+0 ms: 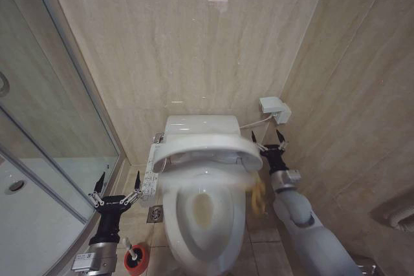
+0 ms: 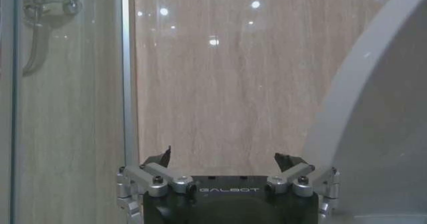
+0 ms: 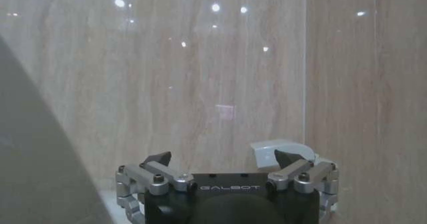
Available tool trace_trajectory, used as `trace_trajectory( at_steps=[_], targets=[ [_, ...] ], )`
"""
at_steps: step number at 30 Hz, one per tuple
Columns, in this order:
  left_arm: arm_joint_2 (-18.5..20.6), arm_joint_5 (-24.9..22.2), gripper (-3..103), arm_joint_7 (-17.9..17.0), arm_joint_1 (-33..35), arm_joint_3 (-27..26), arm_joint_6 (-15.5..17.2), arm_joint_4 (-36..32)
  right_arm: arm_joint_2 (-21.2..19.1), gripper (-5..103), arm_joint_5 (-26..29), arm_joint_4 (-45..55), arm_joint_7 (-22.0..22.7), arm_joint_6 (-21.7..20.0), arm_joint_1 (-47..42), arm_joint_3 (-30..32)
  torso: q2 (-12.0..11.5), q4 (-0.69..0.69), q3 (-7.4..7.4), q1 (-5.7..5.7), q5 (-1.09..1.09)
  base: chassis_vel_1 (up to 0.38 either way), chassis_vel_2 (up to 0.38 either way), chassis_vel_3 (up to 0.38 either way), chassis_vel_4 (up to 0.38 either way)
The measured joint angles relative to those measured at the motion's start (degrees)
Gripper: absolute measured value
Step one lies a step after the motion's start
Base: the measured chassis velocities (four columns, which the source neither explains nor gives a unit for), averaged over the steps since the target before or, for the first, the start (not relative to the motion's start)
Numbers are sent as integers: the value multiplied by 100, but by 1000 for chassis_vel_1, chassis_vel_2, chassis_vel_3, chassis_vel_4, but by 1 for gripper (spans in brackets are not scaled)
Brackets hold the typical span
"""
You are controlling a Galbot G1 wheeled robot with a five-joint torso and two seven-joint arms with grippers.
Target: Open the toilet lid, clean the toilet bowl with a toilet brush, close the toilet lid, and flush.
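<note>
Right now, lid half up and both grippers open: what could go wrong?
1. The toilet lid hangs partly raised over the toilet bowl with the right gripper open beside its edge, not clamped; it could drop shut.
2. The left gripper hovers above the toilet brush; a careless descent might tip it.

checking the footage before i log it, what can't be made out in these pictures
- Toilet brush: head view, its bristle head sits down in the red holder.
- Toilet bowl: head view, the front is cut off by the bottom edge, and the half-raised toilet lid covers the back.
- Yellow strap: blurred in the head view.
- Right end effector: contact with the lid cannot be judged.
</note>
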Motion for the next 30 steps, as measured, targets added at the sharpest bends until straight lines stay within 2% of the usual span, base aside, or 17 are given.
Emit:
trace_trajectory(
  at_steps=[11,19,23,30],
  targets=[
    [0,0,100,0,0,0,0,0,254,100,-162,435,53,45,-817,-19,0,2,0,0,0,0,0,0,0],
    [0,0,100,0,0,-1,0,0,651,100,-617,568,132,190,-1341,183,0,1,0,0,-1,0,0,0,0],
    [0,0,100,0,1,0,0,0,1047,100,-928,512,364,396,-1448,518,0,0,0,0,-1,0,0,0,0],
    [0,0,100,0,0,0,0,0,1276,100,-908,601,379,452,-1559,742,0,0,0,1,-1,0,0,0,0]
  ],
)
